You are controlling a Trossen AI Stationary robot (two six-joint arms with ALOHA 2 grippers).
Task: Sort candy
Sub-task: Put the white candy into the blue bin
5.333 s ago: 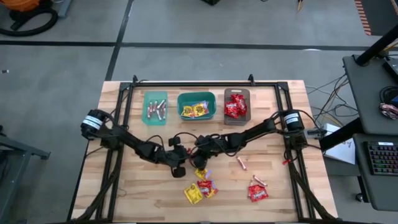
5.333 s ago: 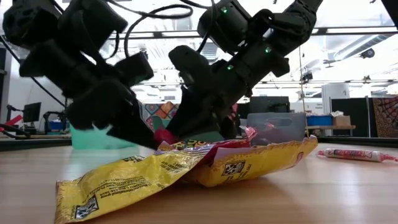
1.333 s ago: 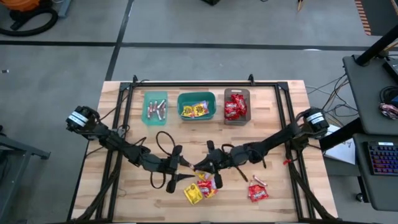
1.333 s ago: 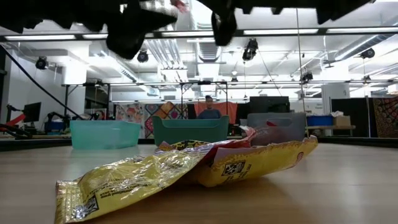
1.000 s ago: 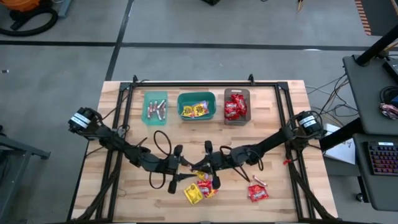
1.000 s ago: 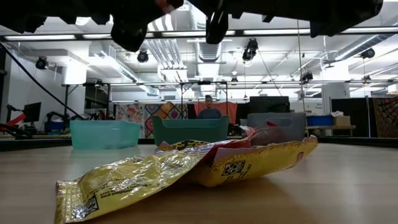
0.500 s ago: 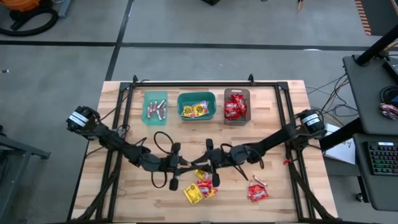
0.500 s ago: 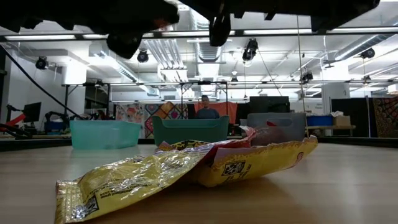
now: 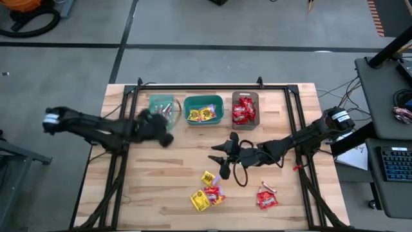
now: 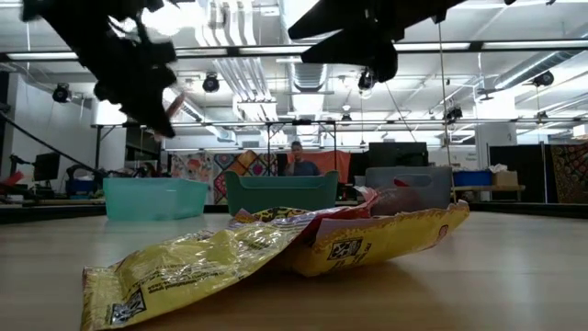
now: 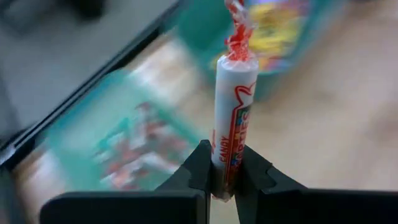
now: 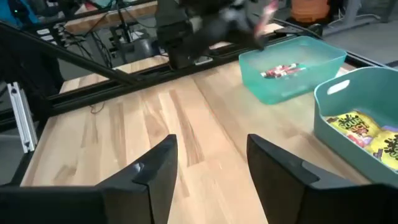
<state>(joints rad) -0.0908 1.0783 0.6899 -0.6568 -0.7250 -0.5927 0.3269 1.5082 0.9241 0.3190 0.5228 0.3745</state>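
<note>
**Candy stick held beside the left bin**

Three bins [image 9: 203, 109] line the table's 12 o'clock edge. Loose yellow and red packets [image 9: 207, 194] lie near 6 o'clock. The left gripper [image 11: 225, 177] is clamped on a candy stick [image 11: 233, 134], its long axis running out past the fingertips, at the leftmost bin [image 9: 161, 109]. The right gripper [image 9: 222, 158] hangs mid-table, fingers spread, empty.

Both arms are dark, near-black linkages with chunky joints, each bearing a pale ring at the shoulder end (white-marked). Black cable loops hang beside the right end effector [image 9: 223, 159]. The left end effector [image 11: 225, 180] has matte black, angular fingers [image 11: 200, 168].
</note>
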